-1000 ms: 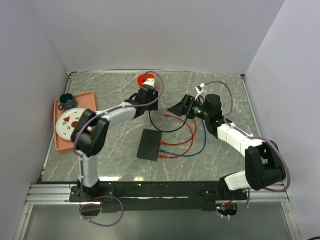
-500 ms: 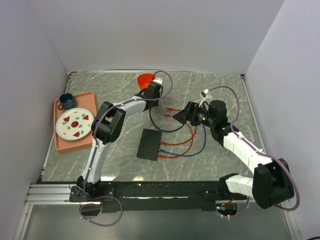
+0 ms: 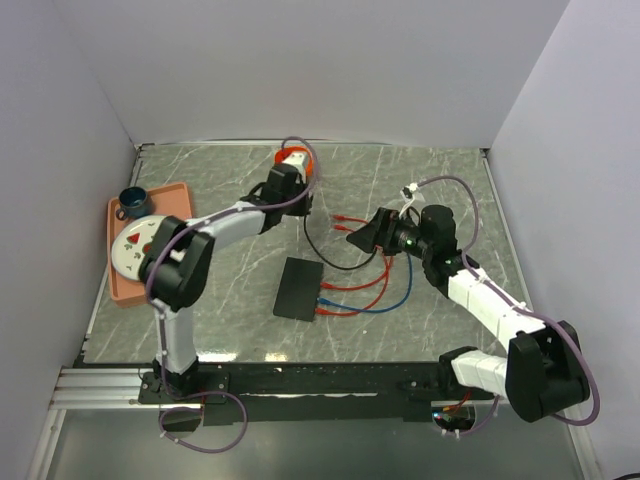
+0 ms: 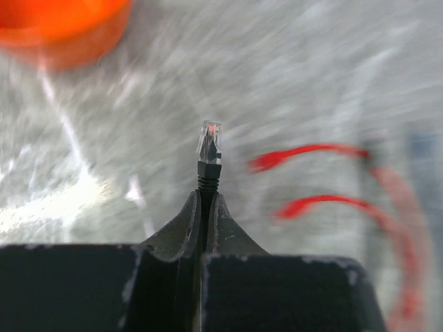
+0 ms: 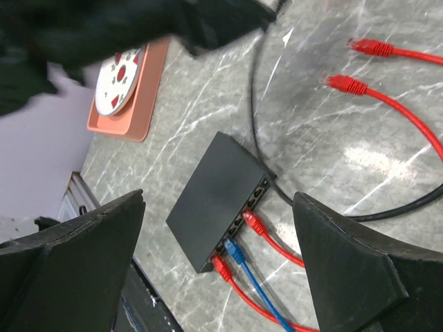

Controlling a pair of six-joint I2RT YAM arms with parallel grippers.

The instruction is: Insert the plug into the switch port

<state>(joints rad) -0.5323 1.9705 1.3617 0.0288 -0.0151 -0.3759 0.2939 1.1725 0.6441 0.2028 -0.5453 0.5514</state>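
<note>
Far to the left of the left claw, a flat pink tray [image 3: 118,285] with a round white plate [image 3: 140,245] sat on the grey marble surface [image 3: 220,320]. It had no part in this job.

The left claw [image 4: 206,202] was squeezed tight on the back end of a small clear plastic plug [image 4: 210,141]. The plug stuck out straight past the claw's tips. A thin black cable [image 3: 325,258] ran off from it. A round orange plastic cup [image 4: 62,28] stood just beyond this claw, a bit to its left.

The flat black box [image 3: 298,289] lay apart from the left claw, back toward the arm bases. The switch port [image 5: 260,191] was an empty hole in the box's narrow edge. The holes beside it held a red cable [image 5: 252,225], a blue cable [image 5: 235,250] and one more red one.

The right claw [image 5: 218,199] had its fingers wide apart and held nothing. The box lay below it, in the gap between its fingers.

The step in hand looked like bringing the plug to the right claw, to hand it over. To do it well, the left claw would need to hold the plug still until the right claw had gripped it. Then the right claw should go low and level, line up with the empty hole, and push slowly and straight. The left claw could steady the box so it did not slide. The black cable should stay away from the loose red cables [image 5: 377,48] to the right.
</note>
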